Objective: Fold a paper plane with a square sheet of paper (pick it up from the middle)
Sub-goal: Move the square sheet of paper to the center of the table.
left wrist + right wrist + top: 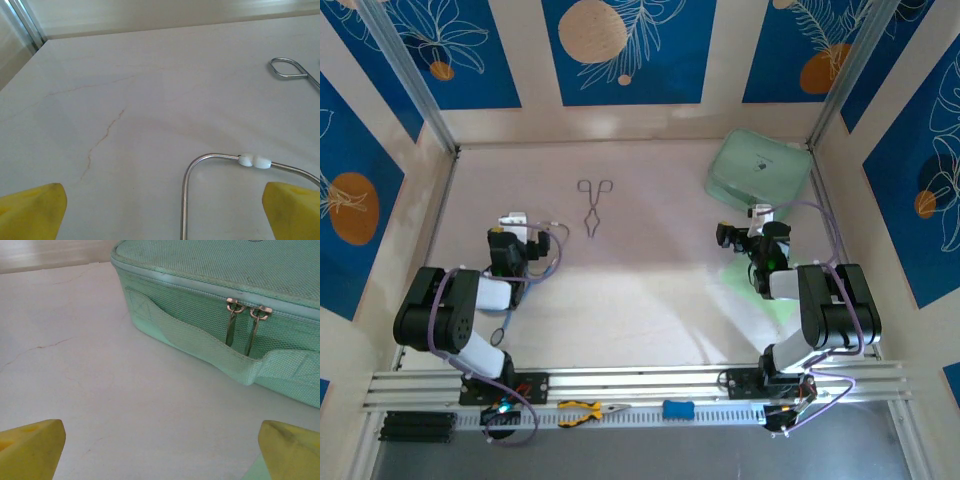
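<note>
A piece of light-green paper [741,273] lies on the table under my right arm, which hides most of it. One corner of it shows by the right finger in the right wrist view [251,474]. I cannot tell whether it is the flat square sheet or the folded paper plane. My right gripper [760,211] [160,455] is open just short of the mint-green case [225,295], with bare table between its yellow fingers. My left gripper [515,216] [162,215] is open over a stethoscope's metal ear tubes.
The mint-green case [760,165] sits in the back right corner. Metal tongs [593,205] lie at the back centre, and one handle loop [287,68] shows in the left wrist view. The stethoscope's metal ear tubes with white ear tips lie between the left fingers. Walls enclose the table.
</note>
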Robot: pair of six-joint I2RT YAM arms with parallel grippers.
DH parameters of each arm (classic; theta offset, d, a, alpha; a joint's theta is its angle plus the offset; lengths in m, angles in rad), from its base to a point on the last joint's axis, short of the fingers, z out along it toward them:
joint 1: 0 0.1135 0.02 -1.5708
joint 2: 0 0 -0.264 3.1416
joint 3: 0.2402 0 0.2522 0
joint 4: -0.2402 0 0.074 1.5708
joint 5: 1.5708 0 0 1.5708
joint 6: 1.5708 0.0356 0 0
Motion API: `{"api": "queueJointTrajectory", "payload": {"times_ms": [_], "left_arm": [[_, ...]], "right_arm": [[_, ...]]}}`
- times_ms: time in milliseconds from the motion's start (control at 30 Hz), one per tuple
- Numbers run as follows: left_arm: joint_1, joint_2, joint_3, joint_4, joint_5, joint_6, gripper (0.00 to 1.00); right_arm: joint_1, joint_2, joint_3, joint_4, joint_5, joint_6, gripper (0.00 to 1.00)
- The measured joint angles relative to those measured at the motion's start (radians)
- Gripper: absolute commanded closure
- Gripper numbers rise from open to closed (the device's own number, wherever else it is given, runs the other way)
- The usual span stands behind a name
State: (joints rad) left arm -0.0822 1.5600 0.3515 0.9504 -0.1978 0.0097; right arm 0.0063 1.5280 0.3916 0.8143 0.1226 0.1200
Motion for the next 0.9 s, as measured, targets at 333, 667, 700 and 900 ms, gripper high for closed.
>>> {"api": "queueJointTrajectory", "payload": {"times_ms": [333,667,700,900], "left_arm": [[0.000,0.000,0.001,-0.002,0.068,0.021,0.00],[0.000,0.000,0.001,-0.008,0.079,0.026,0.00],[0.000,0.000,0.001,-0.009,0.079,0.026,0.00],[0.000,0.000,0.001,-0.008,0.079,0.026,0.00]], "right_arm": [[0.000,0.000,0.000,0.000,0.000,0.000,0.01],[0.000,0.000,0.000,0.000,0.000,0.000,0.01],[0.000,0.000,0.000,0.000,0.000,0.000,0.01],[-0.003,0.000,0.001,-0.003,-0.007,0.000,0.01]]}}
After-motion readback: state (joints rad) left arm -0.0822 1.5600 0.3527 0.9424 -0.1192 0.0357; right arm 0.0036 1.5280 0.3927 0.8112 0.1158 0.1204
